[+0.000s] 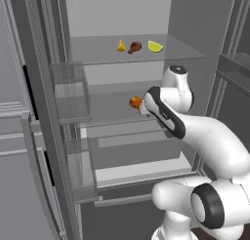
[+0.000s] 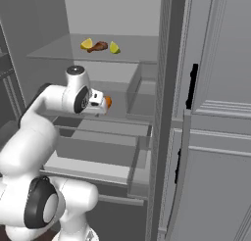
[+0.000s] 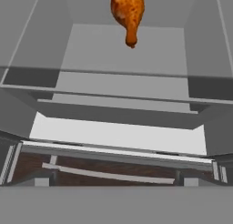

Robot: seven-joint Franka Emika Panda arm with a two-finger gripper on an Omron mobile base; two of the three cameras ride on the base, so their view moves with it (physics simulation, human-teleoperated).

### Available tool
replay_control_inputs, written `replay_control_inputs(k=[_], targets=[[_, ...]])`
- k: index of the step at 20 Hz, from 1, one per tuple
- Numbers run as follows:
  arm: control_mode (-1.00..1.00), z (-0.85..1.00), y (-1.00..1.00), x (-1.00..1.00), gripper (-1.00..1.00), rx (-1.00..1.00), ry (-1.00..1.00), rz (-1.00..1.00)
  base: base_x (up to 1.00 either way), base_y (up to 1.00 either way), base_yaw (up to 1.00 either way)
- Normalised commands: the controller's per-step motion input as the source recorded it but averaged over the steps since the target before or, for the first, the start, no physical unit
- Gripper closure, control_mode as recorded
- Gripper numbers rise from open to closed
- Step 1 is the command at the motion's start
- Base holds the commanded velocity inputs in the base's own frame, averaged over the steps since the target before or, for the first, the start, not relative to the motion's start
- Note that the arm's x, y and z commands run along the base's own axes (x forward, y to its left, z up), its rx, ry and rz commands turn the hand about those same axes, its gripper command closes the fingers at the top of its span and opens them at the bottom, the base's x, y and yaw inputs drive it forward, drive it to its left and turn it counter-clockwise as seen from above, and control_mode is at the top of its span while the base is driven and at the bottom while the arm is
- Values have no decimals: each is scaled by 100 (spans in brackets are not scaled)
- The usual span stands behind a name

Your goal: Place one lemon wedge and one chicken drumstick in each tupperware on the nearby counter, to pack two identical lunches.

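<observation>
- The white arm (image 1: pixel 210 136) rises from the lower right of the left base view and reaches into an open grey fridge (image 1: pixel 117 10) in the middle of the frame.
- The gripper (image 1: pixel 142 109) sits at mid-height, just right of centre in the left base view, right beside the orange drumstick (image 1: pixel 134 102).
- The white hand covers the pincer's fingers in both base views, and they are not clear in the hand view. I cannot tell how far apart they stand, nor whether they have hold of anything.
- In the right base view the orange drumstick (image 2: pixel 108 102) peeks out just right of the hand, left of centre, over the middle shelf (image 2: pixel 135 110).
- In the hand view the orange drumstick (image 3: pixel 128 11) is at the top centre. Its bulbous end is at the top edge and its thin bone points down the frame.
- The upper shelf (image 1: pixel 185 51) runs across the top of the left base view and carries three pieces in a row, close together.
- The deep yellow wedge (image 1: pixel 120 46) is the leftmost of the row.
- The dark drumstick (image 1: pixel 135 47) lies in the middle of the row.
- The paler wedge (image 1: pixel 155 47) is the rightmost.
- The right base view shows the same row at upper left: deep yellow wedge (image 2: pixel 87 43), dark drumstick (image 2: pixel 99 46), paler wedge (image 2: pixel 114 48).
- Below the middle shelf, the fridge's pale floor shows toward the lower centre of the left base view.
- Clear door bins (image 1: pixel 71 92) hang at the left of that frame.
</observation>
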Motion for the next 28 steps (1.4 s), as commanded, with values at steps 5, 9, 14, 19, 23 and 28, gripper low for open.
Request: replay_control_inputs(k=[5,9,14,19,23,28], targets=[[-100,-12,0,41,-100,0,-4,0,0,0,0],[-100,-6,0,58,-100,0,0,0,0,0,0],[-100,-9,-6,60,-100,0,0,0,0,0,0],[-100,-18,-3,50,-100,0,0,0,0,0,0],[-100,-32,0,42,-100,0,0,0,0,0,0],[-100,-37,0,41,-100,0,0,0,0,0,0]])
